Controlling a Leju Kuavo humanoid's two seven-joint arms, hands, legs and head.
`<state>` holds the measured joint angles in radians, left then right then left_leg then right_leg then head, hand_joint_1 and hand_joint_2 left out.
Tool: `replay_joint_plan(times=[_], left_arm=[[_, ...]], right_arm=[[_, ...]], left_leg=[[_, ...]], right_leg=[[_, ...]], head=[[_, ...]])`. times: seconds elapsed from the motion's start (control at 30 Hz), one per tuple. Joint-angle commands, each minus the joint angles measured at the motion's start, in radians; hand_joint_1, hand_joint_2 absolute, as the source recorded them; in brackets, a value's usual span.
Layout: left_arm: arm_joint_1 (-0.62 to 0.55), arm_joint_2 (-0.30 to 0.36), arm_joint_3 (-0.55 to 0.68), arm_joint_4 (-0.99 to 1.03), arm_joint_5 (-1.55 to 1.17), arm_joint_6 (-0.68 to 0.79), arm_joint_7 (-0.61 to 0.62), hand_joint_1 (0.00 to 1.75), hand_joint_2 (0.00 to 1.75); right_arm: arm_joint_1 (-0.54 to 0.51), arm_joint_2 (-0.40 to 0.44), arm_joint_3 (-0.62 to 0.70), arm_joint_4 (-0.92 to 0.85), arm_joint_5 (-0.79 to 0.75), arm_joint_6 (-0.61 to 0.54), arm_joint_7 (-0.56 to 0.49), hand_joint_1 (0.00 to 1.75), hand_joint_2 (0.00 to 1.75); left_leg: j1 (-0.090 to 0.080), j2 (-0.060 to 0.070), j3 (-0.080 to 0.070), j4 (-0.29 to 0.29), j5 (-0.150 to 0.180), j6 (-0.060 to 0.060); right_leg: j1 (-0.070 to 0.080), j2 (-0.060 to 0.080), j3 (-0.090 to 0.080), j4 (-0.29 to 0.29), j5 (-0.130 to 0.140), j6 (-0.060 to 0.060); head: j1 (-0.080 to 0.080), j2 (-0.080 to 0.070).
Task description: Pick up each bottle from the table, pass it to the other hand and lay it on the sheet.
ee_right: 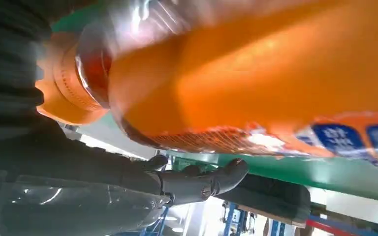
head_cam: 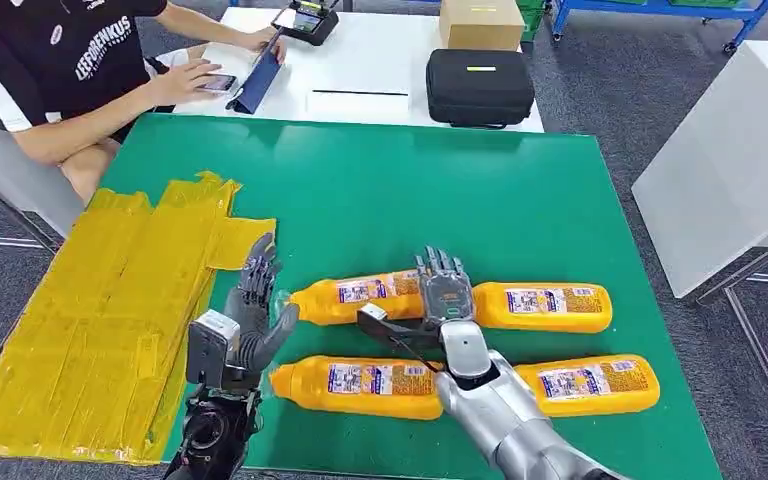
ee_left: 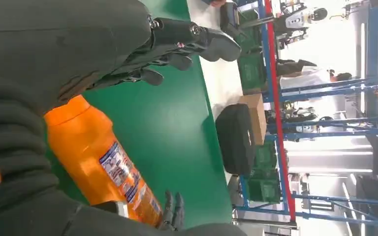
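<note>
Four orange bottles lie in two rows on the green table [head_cam: 410,190]. My right hand [head_cam: 443,292] lies flat, fingers straight and spread, over the spot where the back-left bottle [head_cam: 355,296] meets the back-right bottle [head_cam: 550,306]; its thumb [head_cam: 380,326] points left. An orange bottle [ee_right: 256,73] with its cap looms close in the right wrist view, above the fingers. My left hand [head_cam: 257,305] stands open by the back-left bottle's cap, holding nothing; this bottle [ee_left: 108,167] shows beside its palm. The front-left bottle [head_cam: 360,386] and front-right bottle [head_cam: 592,384] lie nearer me. The yellow sheet [head_cam: 100,320] lies at the left.
A person [head_cam: 70,70] sits at the table's far left corner with a phone. Behind the green table a white table [head_cam: 380,60] carries a black case [head_cam: 480,86] and a cardboard box [head_cam: 481,22]. Another white table [head_cam: 730,160] stands to the right.
</note>
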<state>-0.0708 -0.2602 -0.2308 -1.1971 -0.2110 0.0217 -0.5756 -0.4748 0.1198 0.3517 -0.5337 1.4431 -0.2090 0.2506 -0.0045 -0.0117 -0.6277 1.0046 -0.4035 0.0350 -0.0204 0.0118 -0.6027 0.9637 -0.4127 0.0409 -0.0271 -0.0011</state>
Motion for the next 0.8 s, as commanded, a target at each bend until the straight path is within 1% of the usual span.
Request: replay_joint_plan(times=[0.03, 0.07, 0.13, 0.17, 0.27, 0.3, 0.33, 0.43, 0.6, 0.67, 0.73, 0.77, 0.8], left_arm=[[-0.032, 0.027, -0.014, 0.052, 0.002, -0.001, 0.005, 0.0, 1.75], [-0.03, 0.028, -0.015, 0.05, 0.002, -0.001, 0.005, 0.0, 1.75], [-0.031, 0.029, -0.017, 0.052, 0.002, -0.001, 0.005, 0.0, 1.75], [-0.032, 0.028, -0.018, 0.052, 0.002, -0.001, 0.005, 0.0, 1.75], [-0.032, 0.028, -0.018, 0.052, 0.002, -0.001, 0.005, 0.0, 1.75], [-0.032, 0.028, -0.018, 0.052, 0.002, -0.001, 0.005, 0.0, 1.75], [-0.032, 0.028, -0.018, 0.052, 0.002, -0.001, 0.005, 0.0, 1.75], [-0.032, 0.028, -0.018, 0.052, 0.002, -0.001, 0.005, 0.0, 1.75], [-0.032, 0.028, -0.018, 0.052, 0.002, -0.001, 0.005, 0.0, 1.75], [-0.035, 0.028, -0.018, 0.055, 0.003, -0.001, 0.006, 0.0, 1.75], [-0.036, 0.028, -0.019, 0.057, 0.004, -0.002, 0.006, 0.0, 1.75], [-0.037, 0.028, -0.02, 0.06, 0.005, -0.002, 0.006, 0.0, 1.75], [-0.034, 0.029, -0.019, 0.064, 0.006, -0.001, 0.007, 0.0, 1.75]], right_arm=[[-0.071, 0.01, -0.051, 0.133, -0.015, 0.003, -0.032, 1.41, 1.75], [-0.073, 0.012, -0.058, 0.141, -0.023, 0.011, -0.046, 1.41, 1.75], [-0.071, 0.015, -0.072, 0.155, -0.042, 0.033, -0.085, 1.52, 1.75], [-0.069, 0.015, -0.072, 0.155, -0.042, 0.031, -0.087, 1.52, 1.75], [-0.069, 0.015, -0.072, 0.155, -0.042, 0.031, -0.087, 1.52, 1.75], [-0.069, 0.015, -0.072, 0.155, -0.042, 0.031, -0.087, 1.52, 1.75], [-0.069, 0.015, -0.072, 0.155, -0.042, 0.031, -0.087, 1.52, 1.75], [-0.069, 0.015, -0.072, 0.155, -0.042, 0.031, -0.087, 1.52, 1.75], [-0.069, 0.015, -0.072, 0.155, -0.042, 0.031, -0.087, 1.52, 1.75], [-0.07, 0.015, -0.07, 0.161, -0.042, 0.045, -0.102, 1.52, 1.75], [-0.07, 0.014, -0.059, 0.167, -0.033, 0.058, -0.117, 1.4, 1.75], [-0.068, 0.014, -0.047, 0.166, -0.023, 0.048, -0.12, 1.34, 1.75], [-0.069, 0.017, -0.033, 0.166, -0.008, 0.029, -0.115, 1.08, 1.75]], left_leg=[[0.0, 0.001, 0.004, -0.001, -0.002, -0.002], [0.0, 0.001, 0.007, 0.0, -0.003, -0.003], [0.0, 0.001, 0.003, -0.001, -0.001, -0.001], [0.0, 0.001, 0.006, -0.001, -0.003, -0.002], [0.0, 0.0, 0.003, -0.001, -0.001, -0.001], [0.0, 0.001, 0.007, -0.001, -0.003, -0.002], [0.0, 0.001, 0.004, -0.001, -0.001, -0.002], [0.001, 0.002, 0.015, 0.0, -0.007, -0.005], [0.0, 0.001, 0.006, -0.001, -0.002, -0.002], [0.001, 0.001, 0.01, -0.001, -0.004, -0.003], [0.0, 0.001, 0.004, -0.001, -0.001, -0.001], [0.001, 0.001, 0.008, -0.001, -0.003, -0.002], [0.001, 0.0, 0.005, -0.001, -0.002, -0.002]], right_leg=[[0.0, -0.001, 0.004, 0.0, -0.002, -0.002], [0.001, -0.001, 0.007, 0.0, -0.003, -0.003], [0.0, 0.0, 0.003, 0.0, -0.001, -0.001], [0.001, -0.001, 0.006, 0.0, -0.002, -0.002], [0.001, -0.001, 0.003, -0.001, -0.001, -0.001], [0.001, -0.001, 0.006, -0.001, -0.002, -0.002], [0.001, -0.001, 0.004, -0.001, -0.001, -0.002], [0.002, -0.002, 0.014, 0.0, -0.006, -0.005], [0.001, -0.001, 0.006, -0.001, -0.002, -0.002], [0.001, -0.001, 0.009, 0.0, -0.004, -0.003], [0.001, -0.001, 0.004, -0.001, -0.001, -0.001], [0.001, -0.001, 0.008, -0.001, -0.003, -0.003], [0.001, -0.001, 0.006, -0.001, -0.002, -0.002]], head=[[0.0, 0.0], [0.0, 0.0], [0.0, 0.0], [0.0, 0.0], [0.0, 0.0], [0.0, 0.0], [0.0, 0.0], [0.0, 0.0], [0.0, 0.0], [0.0, 0.0], [0.0, 0.0], [0.0, 0.0], [0.0, 0.0]])
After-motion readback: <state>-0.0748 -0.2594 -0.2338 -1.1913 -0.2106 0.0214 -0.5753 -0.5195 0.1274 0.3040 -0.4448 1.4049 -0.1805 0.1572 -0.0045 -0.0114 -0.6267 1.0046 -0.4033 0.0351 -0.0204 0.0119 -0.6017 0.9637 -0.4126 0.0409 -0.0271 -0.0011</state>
